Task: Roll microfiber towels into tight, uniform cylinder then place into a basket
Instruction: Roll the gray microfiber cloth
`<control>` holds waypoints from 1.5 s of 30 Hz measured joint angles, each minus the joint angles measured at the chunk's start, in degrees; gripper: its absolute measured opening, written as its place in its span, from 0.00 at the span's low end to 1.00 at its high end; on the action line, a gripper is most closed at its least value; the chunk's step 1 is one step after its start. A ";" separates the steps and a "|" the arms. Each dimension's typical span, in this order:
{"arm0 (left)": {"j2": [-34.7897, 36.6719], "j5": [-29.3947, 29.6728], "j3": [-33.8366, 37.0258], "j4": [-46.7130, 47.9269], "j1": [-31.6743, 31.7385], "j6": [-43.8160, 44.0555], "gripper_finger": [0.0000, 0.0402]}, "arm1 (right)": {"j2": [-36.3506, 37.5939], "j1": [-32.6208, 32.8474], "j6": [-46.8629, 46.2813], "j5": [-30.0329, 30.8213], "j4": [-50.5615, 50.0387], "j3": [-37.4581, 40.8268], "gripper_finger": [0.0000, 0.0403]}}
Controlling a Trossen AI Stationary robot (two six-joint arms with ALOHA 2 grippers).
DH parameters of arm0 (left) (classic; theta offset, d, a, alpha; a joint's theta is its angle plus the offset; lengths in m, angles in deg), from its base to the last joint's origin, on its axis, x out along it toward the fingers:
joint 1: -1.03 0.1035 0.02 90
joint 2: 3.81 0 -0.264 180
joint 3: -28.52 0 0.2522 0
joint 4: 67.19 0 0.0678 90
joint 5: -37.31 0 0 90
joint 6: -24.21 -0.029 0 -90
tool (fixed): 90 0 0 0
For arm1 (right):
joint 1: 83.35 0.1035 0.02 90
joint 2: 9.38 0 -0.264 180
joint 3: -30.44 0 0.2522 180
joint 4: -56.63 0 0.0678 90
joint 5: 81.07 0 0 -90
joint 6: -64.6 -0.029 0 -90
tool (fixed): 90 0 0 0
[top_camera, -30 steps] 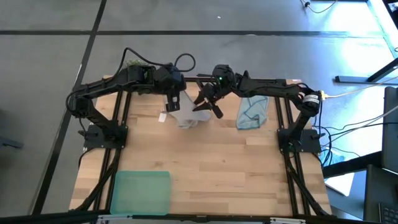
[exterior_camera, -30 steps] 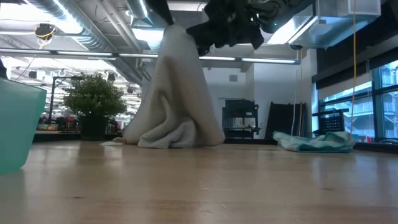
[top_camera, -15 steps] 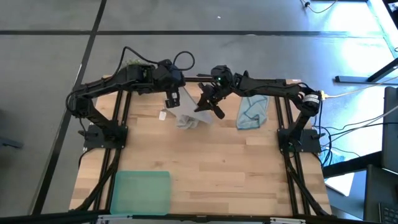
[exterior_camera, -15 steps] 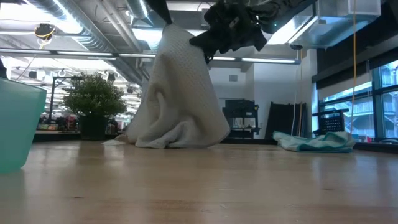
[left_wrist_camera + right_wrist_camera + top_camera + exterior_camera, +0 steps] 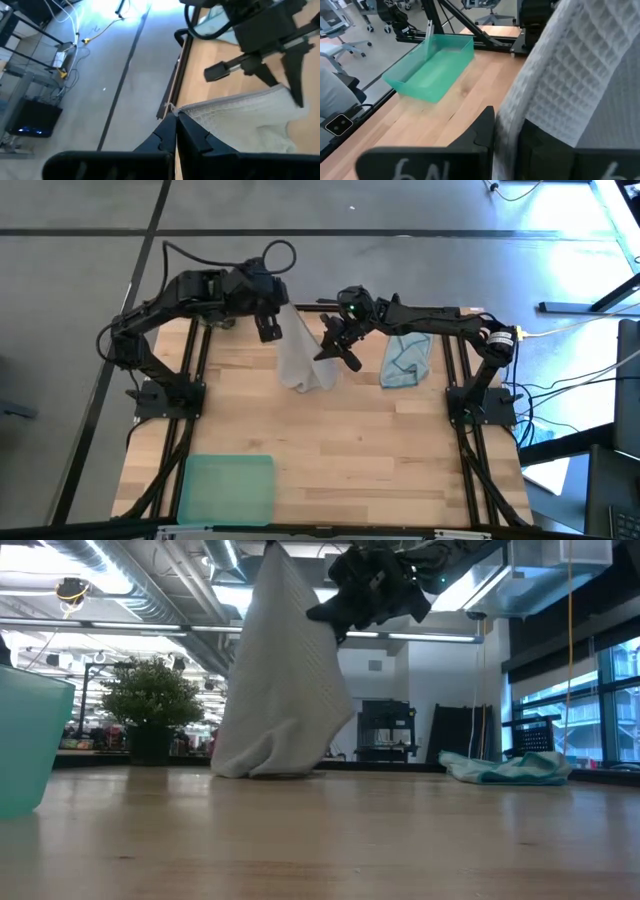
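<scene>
The left gripper (image 5: pixel 268 330), jaws clamped on the grey towel (image 5: pixel 303 360), is lifting its corner higher than a second ago. The right gripper (image 5: pixel 338 352), jaws still slightly open around the towel's edge, is closing to pinch it.

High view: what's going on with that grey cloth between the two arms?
Only the left arm holds the grey towel up: the left hand is shut on one corner, the right hand is still closing around another part of the edge. Its lower end bunches on the table. The blue towel lies crumpled nearby; the basket is empty.
</scene>
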 joint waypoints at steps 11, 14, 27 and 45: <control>-0.01 2.62 -0.46 0.73 0.00 0.54 0.00 | 0.00 0.00 -0.11 0.06 -4.13 0.00 0.10; 0.21 3.14 -0.46 0.89 0.00 0.54 0.00 | 0.00 0.00 -0.12 0.07 -5.31 0.00 0.10; 0.75 4.60 -0.46 0.96 0.00 0.60 0.00 | 0.00 0.00 0.09 0.14 -10.92 0.00 0.10; 0.75 4.25 -0.45 1.05 0.06 2.15 0.00 | 0.72 0.81 1.38 14.23 -19.39 0.04 0.02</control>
